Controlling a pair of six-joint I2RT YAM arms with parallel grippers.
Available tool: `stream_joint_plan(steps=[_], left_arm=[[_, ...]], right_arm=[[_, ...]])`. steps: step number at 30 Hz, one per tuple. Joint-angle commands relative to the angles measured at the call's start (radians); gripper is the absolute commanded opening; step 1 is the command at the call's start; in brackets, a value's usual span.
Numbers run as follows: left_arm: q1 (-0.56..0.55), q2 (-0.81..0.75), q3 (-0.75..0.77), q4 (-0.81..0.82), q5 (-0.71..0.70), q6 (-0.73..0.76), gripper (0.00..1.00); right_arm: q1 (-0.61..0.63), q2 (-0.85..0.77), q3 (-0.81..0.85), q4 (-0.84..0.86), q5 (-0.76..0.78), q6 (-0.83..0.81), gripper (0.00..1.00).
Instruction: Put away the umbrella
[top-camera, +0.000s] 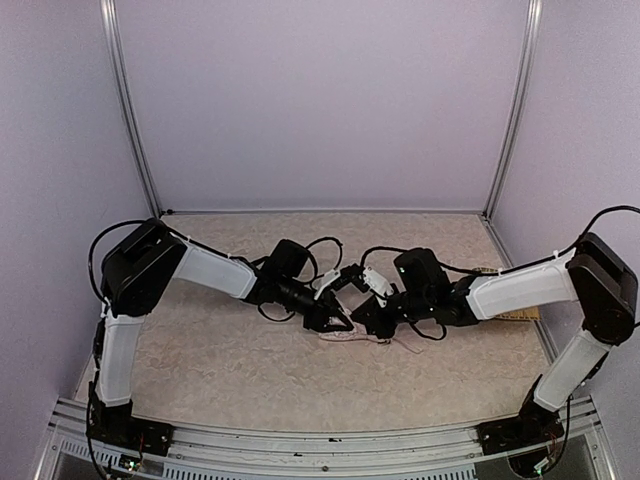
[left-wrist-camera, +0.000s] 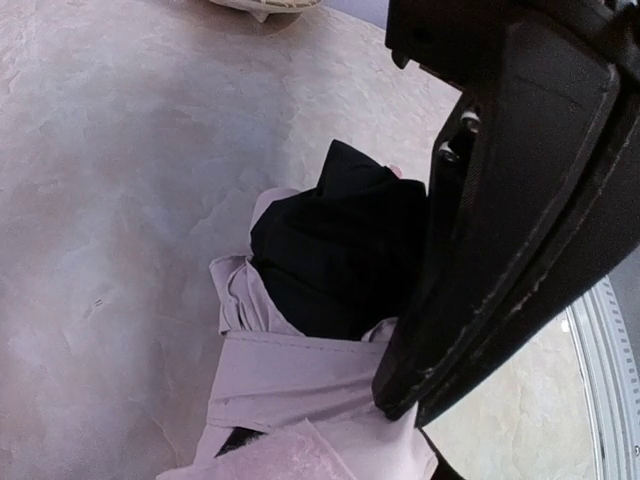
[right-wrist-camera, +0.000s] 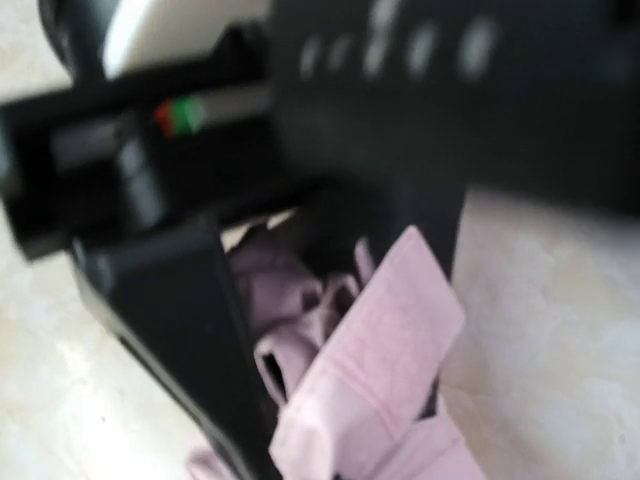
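Nearest the lens: one black finger (left-wrist-camera: 520, 230) of the left pincer (top-camera: 333, 318) fills the right side of its wrist view, its tip against the pink cloth of the umbrella (left-wrist-camera: 300, 380).
Left pincer state: only that one finger shows, so I cannot tell whether the jaws stand parted or are clamped on the cloth.
Right pincer (top-camera: 372, 322): closed tight, with pink fabric bunched and pinched between its black fingers (right-wrist-camera: 170, 340); this wrist view is blurred.
Umbrella position: it lies crumpled on the table (top-camera: 220, 350) near the middle, under the spot where the two pincers meet. From above only a pale strip of it shows beneath them.
Lining (left-wrist-camera: 340, 250): black, bulging out of the pink folds just beside the left finger.
Arms: both reach inward from the near corners, wrists low over the table.
Basket (top-camera: 520, 314): tan and woven, at the table's right side, mostly hidden under the right arm and well apart from the umbrella.
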Motion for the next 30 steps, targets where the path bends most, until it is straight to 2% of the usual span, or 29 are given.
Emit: stream_joint_plan(steps=[1, 4, 6, 11, 16, 22, 26, 30], left_arm=[[0.084, 0.100, -0.125, -0.143, -0.207, -0.064, 0.41], [0.068, 0.027, -0.210, 0.028, -0.192, -0.059, 0.51], [0.048, -0.013, -0.254, 0.114, -0.231, -0.052, 0.55], [0.006, -0.034, -0.288, 0.191, -0.375, -0.006, 0.61], [-0.020, -0.072, -0.354, 0.326, -0.393, 0.032, 0.65], [-0.031, -0.136, -0.452, 0.470, -0.381, 0.072, 0.68], [-0.030, -0.184, -0.525, 0.556, -0.372, 0.098, 0.61], [-0.030, -0.218, -0.579, 0.651, -0.355, 0.114, 0.62]], right_arm=[[0.056, -0.005, -0.053, -0.012, -0.020, -0.048, 0.00], [0.055, 0.008, -0.063, 0.015, 0.020, -0.068, 0.00], [0.055, 0.000, -0.080, 0.044, 0.006, -0.085, 0.00], [0.060, -0.019, -0.124, 0.100, -0.047, -0.101, 0.00], [0.059, 0.006, -0.132, 0.127, -0.071, -0.100, 0.00], [0.059, 0.043, -0.120, 0.120, -0.073, -0.106, 0.00], [0.053, 0.058, -0.123, 0.105, -0.049, -0.109, 0.00], [0.050, 0.067, -0.122, 0.094, -0.033, -0.129, 0.00]])
